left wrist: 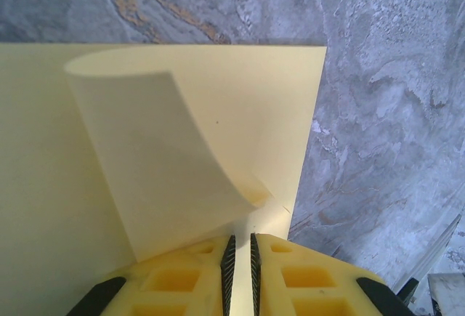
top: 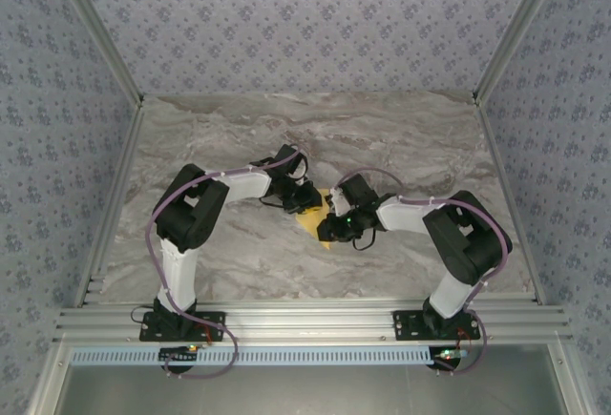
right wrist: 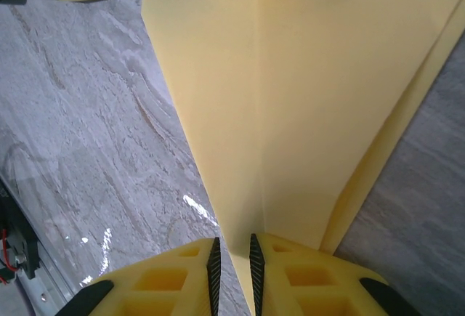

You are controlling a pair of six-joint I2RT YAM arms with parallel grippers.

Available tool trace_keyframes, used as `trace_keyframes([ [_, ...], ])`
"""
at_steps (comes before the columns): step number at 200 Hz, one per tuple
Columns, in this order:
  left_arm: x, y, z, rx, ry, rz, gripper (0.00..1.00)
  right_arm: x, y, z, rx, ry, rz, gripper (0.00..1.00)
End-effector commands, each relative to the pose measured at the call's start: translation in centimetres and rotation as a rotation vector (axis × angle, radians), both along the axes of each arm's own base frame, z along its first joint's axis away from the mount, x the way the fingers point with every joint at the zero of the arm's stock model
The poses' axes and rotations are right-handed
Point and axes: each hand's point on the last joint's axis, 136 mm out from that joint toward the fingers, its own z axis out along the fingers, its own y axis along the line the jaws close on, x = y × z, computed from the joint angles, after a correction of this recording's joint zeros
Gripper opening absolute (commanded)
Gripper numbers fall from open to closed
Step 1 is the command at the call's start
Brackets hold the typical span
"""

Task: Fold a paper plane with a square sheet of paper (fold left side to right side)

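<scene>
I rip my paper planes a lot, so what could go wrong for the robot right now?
The left gripper's fingers are slightly apart at a curled-up flap of the yellow sheet; the flap could slip out and flop flat. The right gripper's fingers are apart over the sheet's edge; if both grippers close on the sheet and the arms pull apart, the thin paper might tear. The flap bends unevenly, so the crease may land crooked.

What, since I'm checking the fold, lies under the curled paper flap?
Under the curled flap lies more of the sheet, flat on the marble table; the patch directly beneath is covered.
</scene>
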Motion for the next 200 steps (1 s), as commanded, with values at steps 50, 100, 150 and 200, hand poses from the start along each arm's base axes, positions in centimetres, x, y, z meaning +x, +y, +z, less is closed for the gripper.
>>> trace_keyframes([
  [50,-1.6,3.0,-3.9,0.141,0.081,0.017,0.17,-6.0,-2.7,-1.8,-0.118,0.173,0.059,0.21],
  [100,-1.6,3.2,-4.1,0.145,0.083,0.020,0.17,-7.9,-3.9,-2.2,-0.161,0.220,0.066,0.20],
  [150,-1.5,3.2,-3.9,0.142,0.081,0.020,0.17,-7.8,-4.5,-1.1,-0.167,0.201,0.062,0.20],
  [200,-1.5,3.0,-3.5,0.135,0.074,0.019,0.17,-4.2,-1.3,6.3,0.147,0.057,0.055,0.20],
])
